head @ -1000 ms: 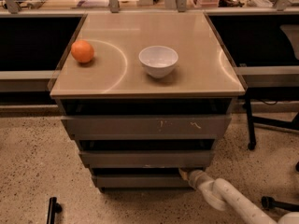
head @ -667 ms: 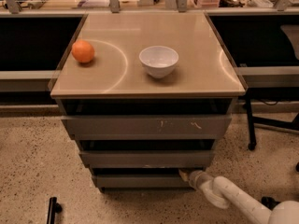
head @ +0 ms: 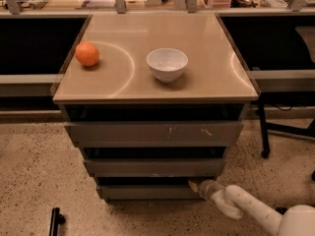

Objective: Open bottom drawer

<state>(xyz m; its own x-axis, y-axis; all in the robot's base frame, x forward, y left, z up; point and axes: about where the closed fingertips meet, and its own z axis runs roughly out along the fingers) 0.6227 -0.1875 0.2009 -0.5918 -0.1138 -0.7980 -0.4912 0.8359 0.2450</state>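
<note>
1. Three grey drawers: top drawer (head: 153,132), middle drawer (head: 153,167), bottom drawer (head: 147,191).
2. One orange (head: 87,54), on the desk (head: 211,77).
3. One white bowl (head: 167,64), on the same desk.
4. One claw (head: 194,185), low at the bottom drawer's upper right corner.

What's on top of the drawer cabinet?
An orange and a white bowl sit on its top. The gripper is down at the bottom drawer. Drawer insides are hidden.
</note>
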